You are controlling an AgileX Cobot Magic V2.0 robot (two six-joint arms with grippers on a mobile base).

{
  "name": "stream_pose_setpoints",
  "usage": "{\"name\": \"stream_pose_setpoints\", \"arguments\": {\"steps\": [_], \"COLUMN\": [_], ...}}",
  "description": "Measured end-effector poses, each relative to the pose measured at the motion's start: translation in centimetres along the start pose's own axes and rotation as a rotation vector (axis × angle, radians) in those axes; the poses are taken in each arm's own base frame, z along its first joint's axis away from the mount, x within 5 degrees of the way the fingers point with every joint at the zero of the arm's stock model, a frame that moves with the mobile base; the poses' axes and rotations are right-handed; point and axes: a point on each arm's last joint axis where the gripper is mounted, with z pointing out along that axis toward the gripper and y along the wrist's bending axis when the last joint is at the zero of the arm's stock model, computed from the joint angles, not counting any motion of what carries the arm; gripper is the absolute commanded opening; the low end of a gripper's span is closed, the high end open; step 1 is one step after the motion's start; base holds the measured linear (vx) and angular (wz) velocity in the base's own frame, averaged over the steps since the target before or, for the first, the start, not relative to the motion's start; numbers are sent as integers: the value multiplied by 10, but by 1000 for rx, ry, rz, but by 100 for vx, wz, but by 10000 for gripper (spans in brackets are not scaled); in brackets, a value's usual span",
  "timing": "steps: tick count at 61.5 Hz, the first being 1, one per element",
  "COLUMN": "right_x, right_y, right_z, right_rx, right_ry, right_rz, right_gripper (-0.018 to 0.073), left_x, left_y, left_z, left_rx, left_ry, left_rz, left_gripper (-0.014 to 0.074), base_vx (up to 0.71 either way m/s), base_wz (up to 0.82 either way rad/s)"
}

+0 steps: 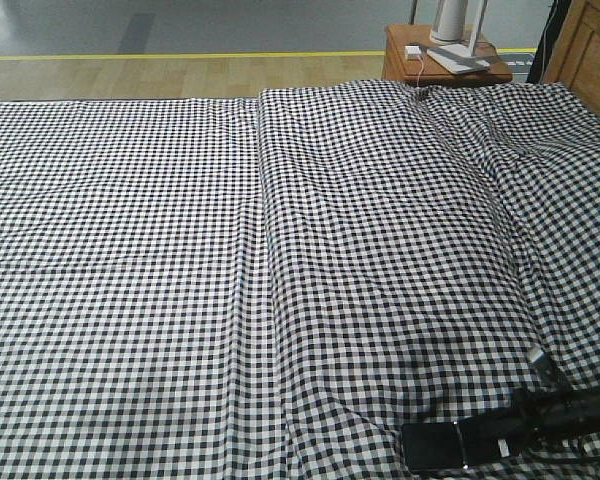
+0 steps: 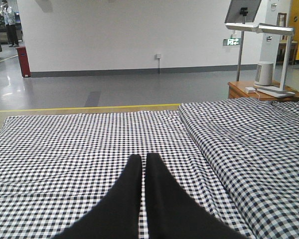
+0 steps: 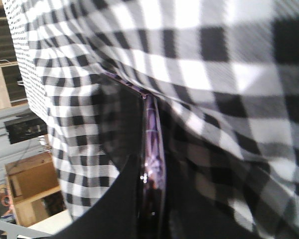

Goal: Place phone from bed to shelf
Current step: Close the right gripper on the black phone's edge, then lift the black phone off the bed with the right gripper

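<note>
At the lower right of the front view, the right hand (image 1: 492,438) has narrowed onto the phone (image 1: 432,446), whose thin glossy edge sits between its dark fingers (image 3: 109,199). The phone is low against the bed (image 1: 180,260), so by my reading the lift and the carry to the shelf are both left. The left hand (image 2: 141,158) hovers pinched together, empty.

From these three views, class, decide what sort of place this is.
Probably a mock bedroom in a large hall: a gingham-covered bed, a nightstand with a lamp, but bare grey floor with a yellow line beyond.
</note>
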Motion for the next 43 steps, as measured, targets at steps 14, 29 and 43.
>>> {"name": "stream_pose_setpoints", "arguments": {"steps": [14, 29, 43], "right_x": [-8, -7, -14], "right_y": [35, 87, 158], "right_z": [-27, -44, -67], "right_rx": [32, 63, 118], "right_ry": [-36, -36, -76], "right_rz": [-67, -181, -321], "right_gripper": [-3, -3, -3], "left_x": [0, 0, 0], "left_y": [0, 0, 0], "left_z": [0, 0, 0], "left_rx": [0, 0, 0], "left_ry": [0, 0, 0], "left_rz": [0, 0, 0], "left_gripper": [1, 1, 1], "base_vx": [0, 0, 0], "base_wz": [0, 0, 0]}}
